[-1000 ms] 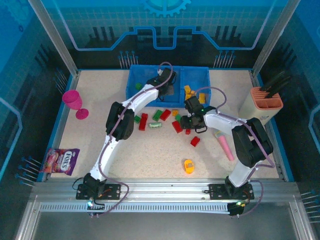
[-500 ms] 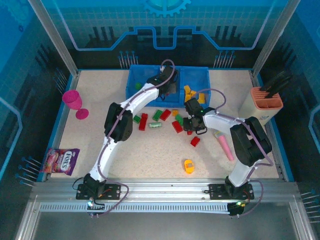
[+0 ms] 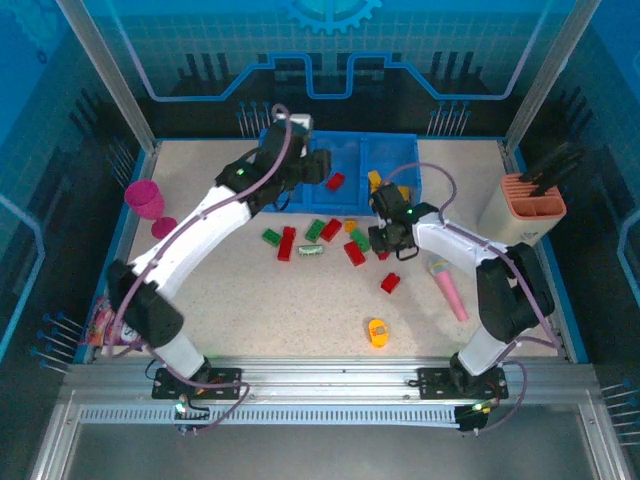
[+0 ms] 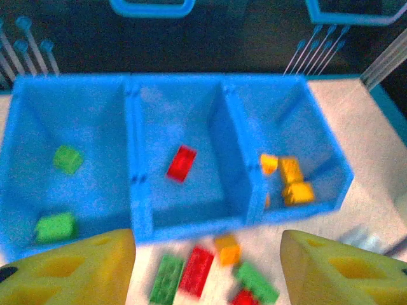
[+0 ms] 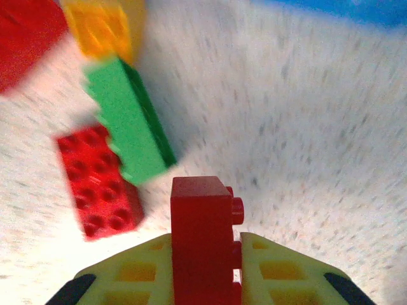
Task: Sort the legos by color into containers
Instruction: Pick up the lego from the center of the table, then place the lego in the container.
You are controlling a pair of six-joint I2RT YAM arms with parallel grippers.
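Hovering over the blue tray (image 4: 178, 79), the left fingers (image 4: 70, 270) stand apart with nothing between them, and the left wrist view looks down into the tray's three compartments. Two green bricks (image 4: 56, 225) lie in the tray's left compartment, a red brick (image 4: 181, 162) lies alone in its middle compartment, and several yellow-orange bricks (image 4: 291, 181) sit together in its right compartment. Just in front of the tray's right half, the right fingers (image 5: 143, 270) are clamped on a small red block (image 5: 202, 244), which stands upright between them; it is lifted clear of the tabletop (image 5: 305, 127). Close to that held piece, a green block (image 5: 130, 121) lies just beside a flat red plate (image 5: 98, 181). More loose bricks (image 3: 314, 229) in red and green are scattered on the tabletop along the tray's front edge, and a lone red piece (image 3: 390, 283) lies farther out from the tray.
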